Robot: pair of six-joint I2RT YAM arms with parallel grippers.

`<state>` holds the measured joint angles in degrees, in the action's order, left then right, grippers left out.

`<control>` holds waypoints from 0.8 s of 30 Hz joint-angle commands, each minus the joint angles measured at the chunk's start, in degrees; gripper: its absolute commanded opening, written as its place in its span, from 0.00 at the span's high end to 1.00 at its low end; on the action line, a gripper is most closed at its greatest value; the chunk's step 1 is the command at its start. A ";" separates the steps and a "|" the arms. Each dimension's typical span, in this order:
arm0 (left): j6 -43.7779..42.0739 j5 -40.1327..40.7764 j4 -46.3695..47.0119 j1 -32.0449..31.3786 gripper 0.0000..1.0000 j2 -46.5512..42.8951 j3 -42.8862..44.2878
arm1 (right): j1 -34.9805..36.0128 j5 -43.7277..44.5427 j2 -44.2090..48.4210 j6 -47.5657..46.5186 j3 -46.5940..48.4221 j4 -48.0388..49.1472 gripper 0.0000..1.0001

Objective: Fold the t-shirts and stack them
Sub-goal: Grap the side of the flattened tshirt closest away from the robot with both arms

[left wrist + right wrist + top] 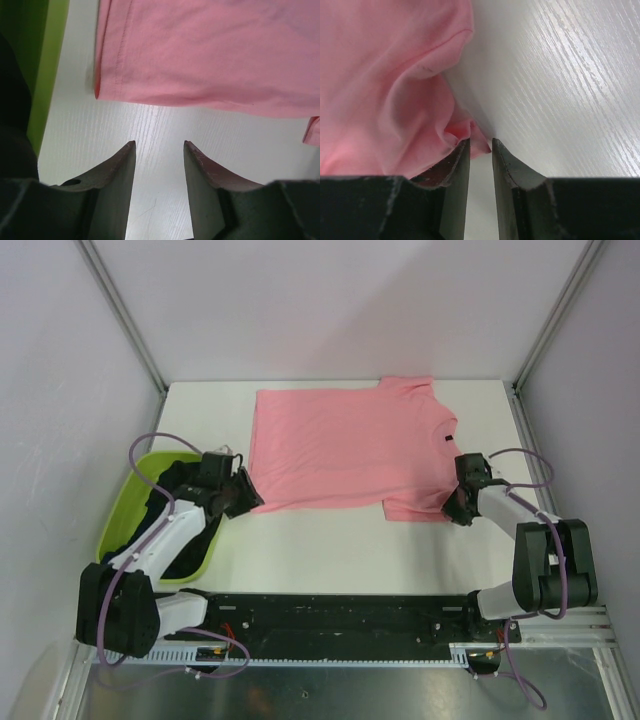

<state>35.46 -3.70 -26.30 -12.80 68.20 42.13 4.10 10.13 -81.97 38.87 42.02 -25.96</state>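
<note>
A salmon-pink t-shirt (350,445) lies spread flat on the white table, collar and dark label (446,441) to the right. My left gripper (250,495) is open and empty just off the shirt's near-left hem corner; in the left wrist view the gripper (159,143) hangs over bare table, a little short of the hem (210,50). My right gripper (455,512) sits at the near sleeve's corner. In the right wrist view its jaws (481,140) stand narrowly apart, with the bunched sleeve corner (465,132) right at the tips. Dark cloth (185,550) lies in the tub.
A lime-green plastic tub (125,510) stands at the table's left edge under my left arm; its wall also shows in the left wrist view (50,60). Grey walls close in the table's back and sides. A black rail (340,615) runs along the near edge.
</note>
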 commanded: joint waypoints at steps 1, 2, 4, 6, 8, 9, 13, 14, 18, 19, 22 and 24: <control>-1.61 -0.72 0.21 -0.39 0.52 0.72 2.50 | 0.05 -0.04 -1.62 0.50 -0.18 2.73 0.71; -1.62 -0.71 0.21 -0.43 0.52 0.84 2.51 | 0.17 0.01 -2.23 0.55 -0.18 2.83 0.72; -1.65 -0.50 0.20 -0.40 0.53 1.00 2.45 | 0.71 0.51 -2.97 0.75 -0.18 2.64 0.74; -1.59 -0.22 0.18 -0.39 0.53 1.00 2.33 | 1.32 1.39 -3.12 1.14 -0.18 1.78 0.82; -1.46 0.59 0.13 -0.43 0.53 0.71 1.97 | 1.70 2.42 -2.60 1.39 -0.18 0.14 0.91; -1.32 1.27 0.17 -0.41 0.53 0.49 1.67 | 1.79 2.87 -2.15 1.47 -0.18 -0.80 0.96; -0.33 3.26 0.16 -0.46 0.53 -0.70 0.05 | 2.06 4.77 2.28 1.90 -0.98 -6.23 1.00; -0.01 4.45 0.13 -0.42 0.53 -0.79 -0.34 | 1.93 5.19 4.29 1.95 -1.42 -7.98 1.00; 1.09 7.91 0.18 -0.39 0.54 -0.85 -1.71 | 1.07 5.14 12.71 2.11 -3.32 -13.17 1.00; 1.22 8.93 0.15 -0.39 0.55 -0.95 -1.97 | 1.47 4.31 14.43 2.32 -3.77 -13.43 1.00; 1.88 12.20 0.12 -0.43 0.57 -1.34 -2.71 | 2.34 2.05 16.85 4.50 -4.12 -15.40 1.00; 2.13 13.74 0.16 -0.42 0.57 -1.35 -2.94 | 2.41 1.81 17.35 5.48 -4.16 -16.73 1.00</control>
<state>36.21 4.47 -26.41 -12.86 68.69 39.90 5.89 12.62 -66.02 41.21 38.28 -37.91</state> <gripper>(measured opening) 0.435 0.009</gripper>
